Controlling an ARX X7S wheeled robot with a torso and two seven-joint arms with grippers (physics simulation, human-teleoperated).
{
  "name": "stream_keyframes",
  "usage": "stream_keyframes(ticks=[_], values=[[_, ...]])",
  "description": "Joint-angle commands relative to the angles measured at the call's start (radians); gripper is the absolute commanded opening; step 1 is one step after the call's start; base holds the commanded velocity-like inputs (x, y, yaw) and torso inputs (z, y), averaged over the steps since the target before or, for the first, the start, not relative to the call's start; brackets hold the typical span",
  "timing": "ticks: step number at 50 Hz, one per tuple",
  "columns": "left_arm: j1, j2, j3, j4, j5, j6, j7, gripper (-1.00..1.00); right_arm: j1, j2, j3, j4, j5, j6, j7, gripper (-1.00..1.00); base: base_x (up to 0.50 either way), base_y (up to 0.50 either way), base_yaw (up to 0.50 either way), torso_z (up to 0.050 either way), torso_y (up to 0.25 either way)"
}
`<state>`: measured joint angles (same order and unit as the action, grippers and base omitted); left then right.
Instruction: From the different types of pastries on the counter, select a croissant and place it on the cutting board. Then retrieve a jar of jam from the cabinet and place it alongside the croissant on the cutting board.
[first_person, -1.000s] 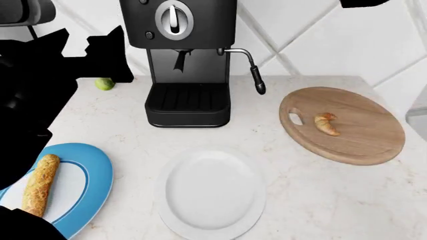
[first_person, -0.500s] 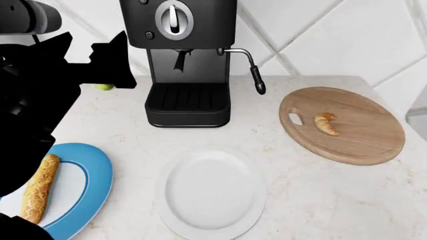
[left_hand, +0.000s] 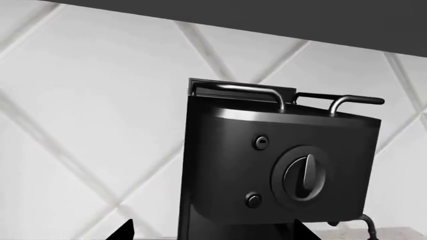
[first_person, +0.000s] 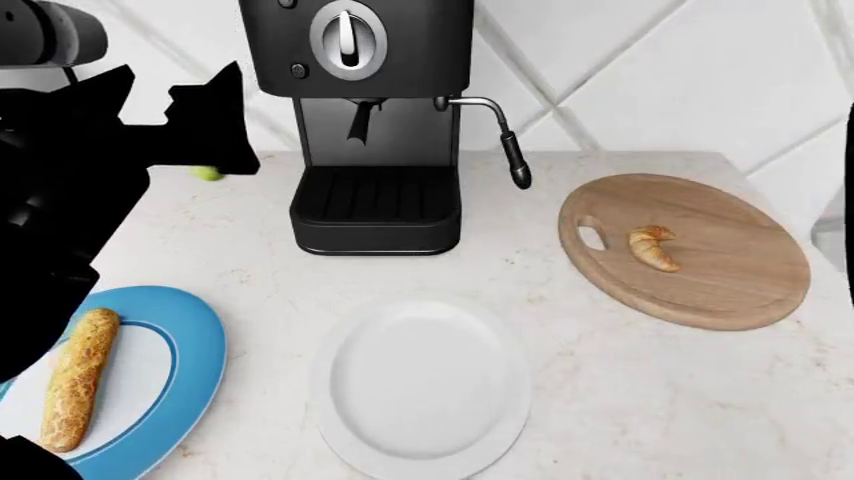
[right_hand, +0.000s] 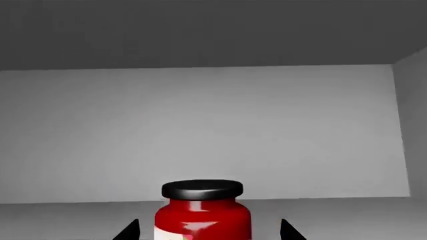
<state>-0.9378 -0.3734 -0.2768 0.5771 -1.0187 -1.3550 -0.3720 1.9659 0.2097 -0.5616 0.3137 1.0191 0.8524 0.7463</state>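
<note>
On the white speckled bench, left to right, we see a baguette on a blue plate, our left fingers raised near the espresso machine, an empty white plate, then the croissant lying on the round cutting board. Our right fingers' tips flank the jam jar upright inside a grey cabinet, spread apart, untouching. We cannot tell the left fingers' state.
</note>
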Motion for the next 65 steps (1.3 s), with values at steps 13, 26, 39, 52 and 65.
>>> stream_keyframes(ticks=[13,26,39,52,65], values=[[-0.022,-0.016,-0.04,0.007,-0.081,-0.044,-0.051,1.0,0.238,-0.144,-0.122,0.419,-0.111,0.051,-0.086,1.0,0.0,0.0,0.0,0.0,0.0],[0.016,-0.032,0.023,-0.016,-0.019,0.037,-0.004,1.0,0.287,-0.209,-0.265,0.712,-0.032,-0.082,-0.234,1.0,0.0,0.0,0.0,0.0,0.0],[-0.002,-0.037,-0.005,-0.008,-0.072,0.0,-0.044,1.0,0.344,-0.209,-0.511,0.888,0.272,-0.198,-0.325,1.0,0.0,0.0,0.0,0.0,0.0],[0.002,-0.045,0.015,-0.018,-0.064,0.022,-0.039,1.0,0.34,-0.209,-0.656,0.951,0.416,-0.223,-0.378,-1.0,0.0,0.0,0.0,0.0,0.0],[-0.011,-0.051,-0.002,-0.016,-0.104,0.004,-0.066,1.0,0.388,-0.206,-0.747,0.962,0.467,-0.229,-0.362,-1.0,0.0,0.0,0.0,0.0,0.0]])
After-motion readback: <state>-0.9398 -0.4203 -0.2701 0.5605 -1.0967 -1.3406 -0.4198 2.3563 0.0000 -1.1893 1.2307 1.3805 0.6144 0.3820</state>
